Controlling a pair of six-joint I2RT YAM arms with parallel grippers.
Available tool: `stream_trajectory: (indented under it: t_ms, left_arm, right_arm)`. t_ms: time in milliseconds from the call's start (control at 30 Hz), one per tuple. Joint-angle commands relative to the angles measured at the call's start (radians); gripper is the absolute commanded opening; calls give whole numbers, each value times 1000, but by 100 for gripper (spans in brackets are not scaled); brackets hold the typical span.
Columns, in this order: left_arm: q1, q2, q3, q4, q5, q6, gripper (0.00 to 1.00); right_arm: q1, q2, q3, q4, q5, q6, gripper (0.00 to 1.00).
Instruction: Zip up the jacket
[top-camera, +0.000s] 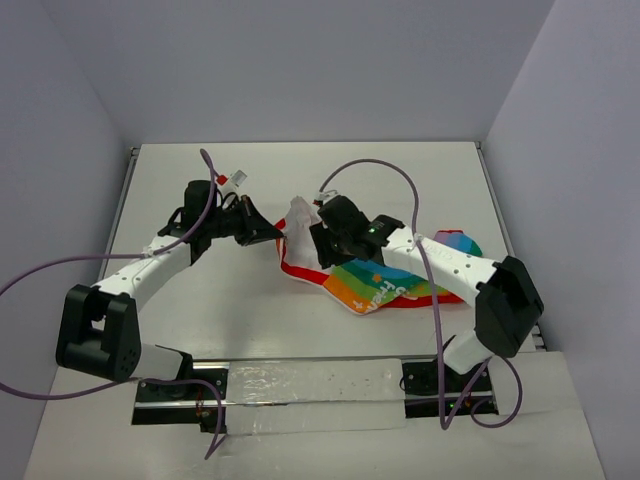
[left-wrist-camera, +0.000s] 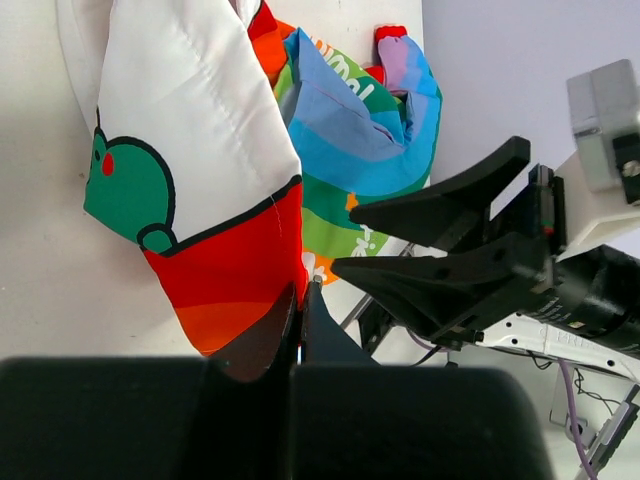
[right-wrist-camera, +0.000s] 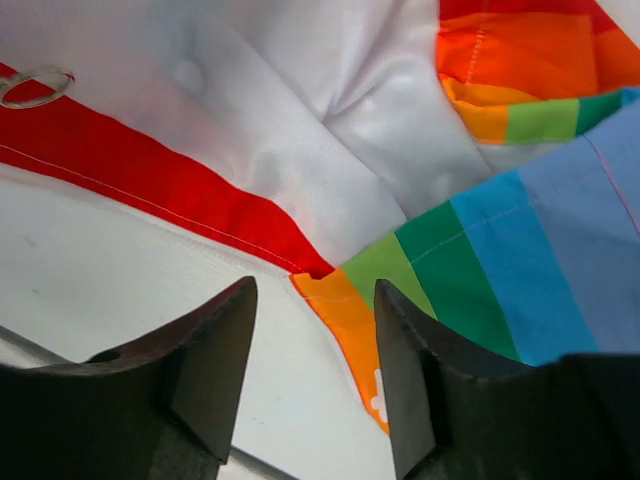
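Fingers (left-wrist-camera: 325, 345) of the left gripper (left-wrist-camera: 298, 312) are clenched on the red bottom corner of a small soft-fabric jacket (top-camera: 385, 285), red with white lining and rainbow-striped panels. That edge stands up from the white tabletop (top-camera: 250, 320). Just beside it, the right gripper (right-wrist-camera: 315, 300) hangs over the garment with its fingers (right-wrist-camera: 215, 370) spread and empty.

Between those spread tips lies the spot the next move appears to turn on. The end of the red hem band (right-wrist-camera: 180, 190) meets the orange corner of a rainbow panel (right-wrist-camera: 345, 320), and the two front edges touch there. From that junction the jacket runs off to the robot's right across the tabletop. Its long axis is roughly side to side in the overhead view, and it lies crumpled rather than flat.

The right arm is the nearer one to the junction, while the left anchors the hem on the junction's left side.

No zip teeth, slider or pull can be made out for certain. A small pale ring (right-wrist-camera: 35, 85) on the red band, at the edge of the right wrist view, may be hardware, but that cannot be told. From above, the right arm covers the middle of the garment, and the hood cannot be picked out.
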Motion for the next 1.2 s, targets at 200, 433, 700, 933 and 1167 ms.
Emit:
stream_trajectory:
  t_ms: [200,433,700,933,1167]
  left_arm:
    - [-1,-36,75,5,-9,17,0]
    - [-1,-38,73,11,-7,16,0]
    - [-1,-37,71,5,-11,18,0]
    - [-1,-34,72,7,-11,18,0]
    - [-1,-28,72,6,-12,19,0]
  right_arm:
    - [79,107,10,-99,-7,-145,61]
    - [81,135,-34,-66,28,-124,61]
    - [81,190,-3,-26,14,-97,61]
    - [80,220,15,-16,8,-86,51]
    - [78,187,1,-21,17,-78,23]
